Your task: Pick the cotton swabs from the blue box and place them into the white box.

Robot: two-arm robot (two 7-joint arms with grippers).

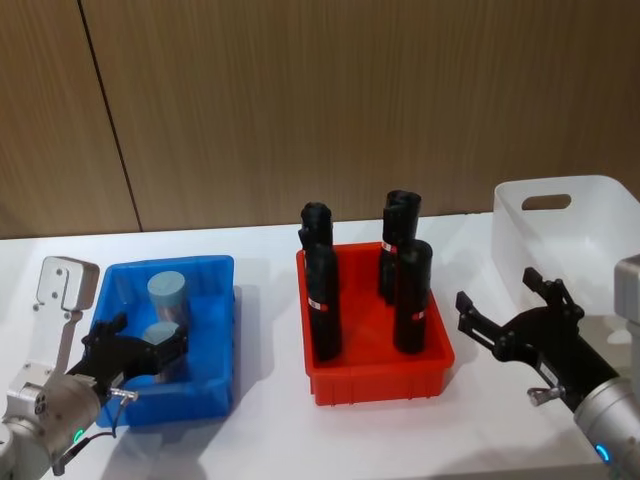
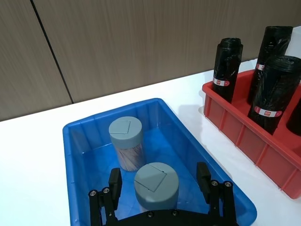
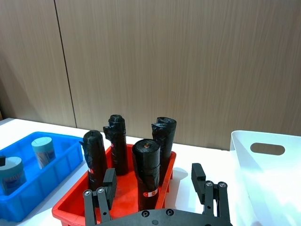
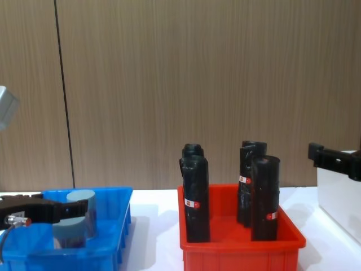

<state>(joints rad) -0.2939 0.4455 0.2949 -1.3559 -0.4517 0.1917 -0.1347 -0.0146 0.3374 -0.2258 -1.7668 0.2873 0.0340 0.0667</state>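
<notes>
- The left gripper (image 1: 148,342) is inside the blue box (image 2: 89,134), and its fingers (image 2: 115,183) are spread on both sides of the near jar of the cotton swabs (image 2: 156,184); a small gap shows on each side, so nothing is grasped
- The second jar (image 2: 126,134) stands upright at 12 o'clock from the first one, a little off the far wall
- At 3 o'clock from both jars the blue floor is bare up to the rim
- The red bin (image 1: 380,385), with four black rolls (image 1: 412,295), is at 3 o'clock from the blue box; a free strip of desk (image 1: 270,430) lies between their edges
- The right gripper (image 1: 495,287) hovers at 3 o'clock from the red bin, fingers released and holding nothing
- The white box (image 1: 515,230) stands at 1 o'clock from this gripper, close to it
</notes>
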